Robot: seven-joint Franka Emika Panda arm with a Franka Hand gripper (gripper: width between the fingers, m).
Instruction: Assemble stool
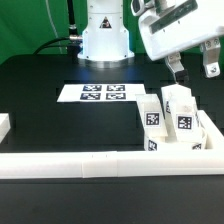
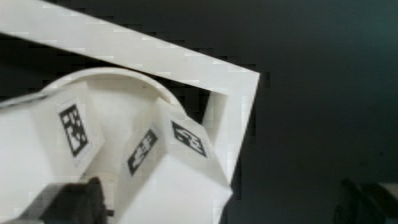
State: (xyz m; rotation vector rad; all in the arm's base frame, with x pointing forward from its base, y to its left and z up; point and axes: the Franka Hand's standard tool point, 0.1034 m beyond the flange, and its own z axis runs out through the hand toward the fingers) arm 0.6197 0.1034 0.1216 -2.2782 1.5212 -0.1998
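Observation:
Several chunky white stool legs with black-and-white tags stand crowded in the corner of the white rails at the exterior view's right: one (image 1: 151, 118), another (image 1: 184, 112), and a third (image 1: 205, 138). In the wrist view the tagged legs (image 2: 169, 140) fill the near part. A rounded white edge behind them looks like the round seat (image 2: 121, 78). My gripper (image 1: 194, 68) hangs above and just behind the legs, open and empty, touching nothing. Its dark fingertips (image 2: 75, 202) show at the edge of the wrist view, wide apart, with the gripper (image 2: 219, 208) over a leg.
A long white rail (image 1: 90, 163) runs along the table's front and turns up the right side (image 1: 214, 140); its corner shows in the wrist view (image 2: 240, 85). The marker board (image 1: 103, 92) lies mid-table. A white block (image 1: 5, 126) sits at the left edge. The robot base (image 1: 105, 35) stands behind.

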